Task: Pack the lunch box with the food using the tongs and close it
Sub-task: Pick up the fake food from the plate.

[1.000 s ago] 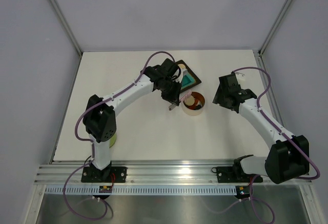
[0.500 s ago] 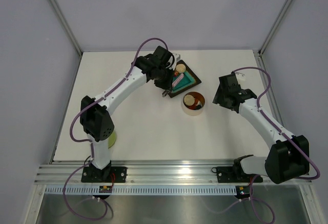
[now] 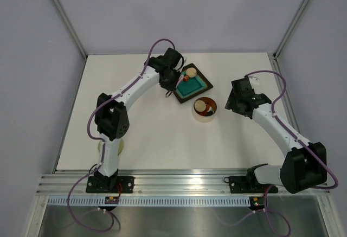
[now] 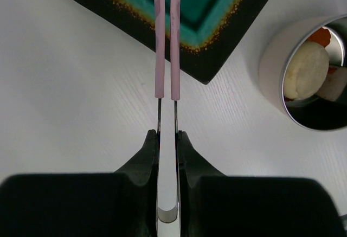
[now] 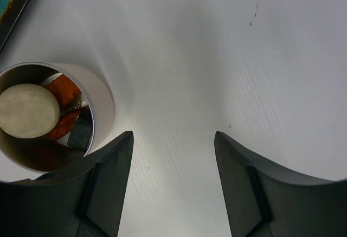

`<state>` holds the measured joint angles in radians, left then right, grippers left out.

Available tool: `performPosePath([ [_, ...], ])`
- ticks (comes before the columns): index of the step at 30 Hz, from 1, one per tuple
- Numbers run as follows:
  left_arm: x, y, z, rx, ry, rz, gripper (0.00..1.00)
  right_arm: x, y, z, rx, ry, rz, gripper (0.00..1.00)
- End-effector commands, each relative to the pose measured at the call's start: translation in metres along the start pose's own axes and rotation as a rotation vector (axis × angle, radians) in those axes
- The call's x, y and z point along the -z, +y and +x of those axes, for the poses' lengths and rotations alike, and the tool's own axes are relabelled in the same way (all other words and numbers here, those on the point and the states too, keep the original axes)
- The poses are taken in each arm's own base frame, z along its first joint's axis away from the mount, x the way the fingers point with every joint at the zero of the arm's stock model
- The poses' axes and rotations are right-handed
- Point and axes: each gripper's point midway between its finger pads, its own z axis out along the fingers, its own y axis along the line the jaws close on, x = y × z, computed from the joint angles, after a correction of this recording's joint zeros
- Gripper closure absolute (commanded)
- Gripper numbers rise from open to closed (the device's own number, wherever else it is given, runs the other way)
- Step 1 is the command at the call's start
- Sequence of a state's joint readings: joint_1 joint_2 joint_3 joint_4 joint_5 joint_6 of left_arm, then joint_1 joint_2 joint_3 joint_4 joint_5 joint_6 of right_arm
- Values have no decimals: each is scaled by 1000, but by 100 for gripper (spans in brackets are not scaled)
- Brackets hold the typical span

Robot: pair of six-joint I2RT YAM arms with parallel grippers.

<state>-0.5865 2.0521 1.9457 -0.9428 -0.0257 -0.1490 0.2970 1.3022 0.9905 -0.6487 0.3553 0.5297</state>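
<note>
At lower left of the overhead view, the pale green lid (image 3: 121, 146) lies on the worktop (image 3: 162, 134), partly hidden behind the left arm and well apart from the tin.

Left claw (image 4: 167, 136): closed tight on the handle end of the tongs (image 4: 175, 42). The two pink arms run almost parallel, nearly pressed together. Their tips run out of the wrist view at the top, so I cannot tell whether they carry anything.

Change noted: a second ago this claw hung just beside the tin with the tongs at its rim. It has since swung up and left, and the tongs now reach across the teal tray (image 3: 193, 88). Judgement: one delivery is finished and the arm has returned for another piece.

Tray, upper left corner: a beige ball (image 3: 191, 73) and an orange bit (image 3: 185, 77) remain to be moved.

Lunch box (image 3: 204, 119), just below and right of the tray: open and upright. It holds a second ball (image 5: 28, 111) and red-orange pieces (image 5: 68, 88).

Right claw (image 5: 173, 161), right of the tin: jaws wide apart, holding nothing, poised above bare worktop.

Packing is judged partly done; the lid is not yet fitted.
</note>
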Motion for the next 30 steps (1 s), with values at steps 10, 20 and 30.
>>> performPosePath([
  [10, -34, -1, -23, 34, -33, 71, 78, -1, 3, -16, -10, -39, 1, 31],
  [20, -65, 0, -11, 71, 9, 108, 65, -3, 2, -15, -7, -36, 10, 31],
  [30, -81, 8, -15, 110, 18, 103, 64, -6, 4, -14, -5, -28, 8, 31],
])
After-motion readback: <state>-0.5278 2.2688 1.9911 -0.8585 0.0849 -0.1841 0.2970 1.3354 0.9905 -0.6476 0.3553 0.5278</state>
